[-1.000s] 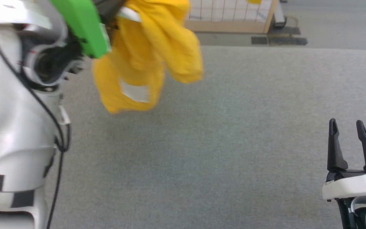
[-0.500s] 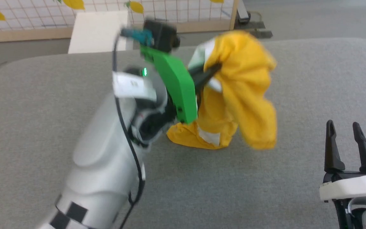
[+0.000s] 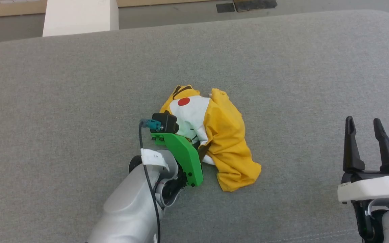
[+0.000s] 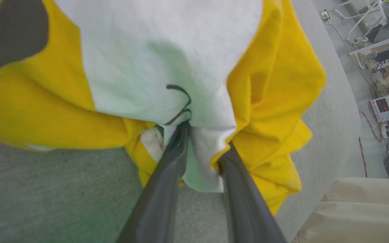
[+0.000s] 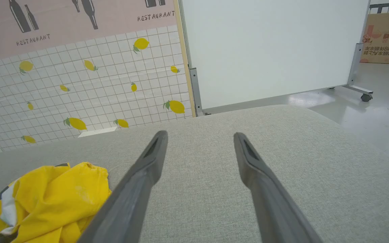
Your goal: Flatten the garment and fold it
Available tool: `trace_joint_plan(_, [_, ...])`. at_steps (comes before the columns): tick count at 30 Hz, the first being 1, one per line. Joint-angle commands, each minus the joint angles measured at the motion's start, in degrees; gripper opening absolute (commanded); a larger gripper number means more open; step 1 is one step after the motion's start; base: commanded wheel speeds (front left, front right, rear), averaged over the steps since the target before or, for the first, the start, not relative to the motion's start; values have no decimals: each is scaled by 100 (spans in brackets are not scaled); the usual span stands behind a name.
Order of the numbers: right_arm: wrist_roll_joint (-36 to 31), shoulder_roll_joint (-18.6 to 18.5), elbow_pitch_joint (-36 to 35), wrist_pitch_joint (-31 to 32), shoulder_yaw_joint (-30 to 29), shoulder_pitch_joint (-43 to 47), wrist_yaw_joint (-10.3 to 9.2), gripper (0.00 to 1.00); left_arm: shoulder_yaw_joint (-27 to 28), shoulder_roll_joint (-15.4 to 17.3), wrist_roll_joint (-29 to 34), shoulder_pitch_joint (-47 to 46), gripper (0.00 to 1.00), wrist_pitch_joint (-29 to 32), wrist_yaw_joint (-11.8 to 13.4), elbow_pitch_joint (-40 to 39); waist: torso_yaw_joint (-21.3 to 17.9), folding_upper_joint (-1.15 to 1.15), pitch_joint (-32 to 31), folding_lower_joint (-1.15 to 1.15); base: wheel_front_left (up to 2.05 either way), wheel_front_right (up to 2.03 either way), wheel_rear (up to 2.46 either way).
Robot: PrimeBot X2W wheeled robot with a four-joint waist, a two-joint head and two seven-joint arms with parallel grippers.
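The garment lies crumpled in a heap at the middle of the grey padded table, with its white patch and red dot facing up. My left gripper reaches into the heap's near left side. In the left wrist view its fingers stand a little apart, with a fold of the white and yellow garment lying between them at the left gripper tips. My right gripper hovers open and empty at the lower right, well clear of the cloth. From the right gripper, the garment sits low left.
A white block stands past the table's far left edge. A white panel on wheels and a lemon-print tiled wall stand beyond the table. Bare grey surface surrounds the heap on all sides.
The garment hung in the air from my left gripper; now it rests on the table and the left fingers have parted. The head camera has tilted down. The right gripper stayed put.
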Motion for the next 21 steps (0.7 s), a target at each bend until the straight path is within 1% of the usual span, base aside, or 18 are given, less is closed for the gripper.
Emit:
trace_joint_plan(1, [14,1,7,-41,-15,-96,-9,100,-28,0,-79,-78,100,-116,28,55,40,0,14,0,0,0,0])
trace_joint_plan(4, [-24,1,6,-28,-76,-91,-9,100,-195,-1,-100,-257,100,-428,-35,72,148,0,-37,0,0,0,0])
trace_joint_plan(7, [-47,1,-17,-4,-117,-59,-9,100,-333,-1,81,-377,100,-767,-102,-27,261,0,-139,0,0,0,0])
trace_joint_plan(10, [-67,1,-65,33,-168,-2,-9,100,-411,111,327,-388,100,-1079,-67,-278,380,0,-255,0,0,0,0])
trace_joint_plan(14, [-82,1,-134,93,-213,90,-9,100,-365,412,519,-118,100,-1390,166,-906,516,0,-401,0,0,0,0])
trace_joint_plan(16, [-79,1,-167,118,-213,144,-9,100,-286,635,624,115,100,-1576,364,-1322,575,0,-454,0,0,0,0])
trace_joint_plan(18, [-75,1,-200,142,-196,196,-9,100,-173,900,771,407,100,-1823,628,-1751,617,0,-481,0,0,0,0])
trace_joint_plan(21, [-69,1,-249,166,-206,286,-9,100,133,1192,787,1017,100,-2331,946,-2357,688,0,-508,0,0,0,0])
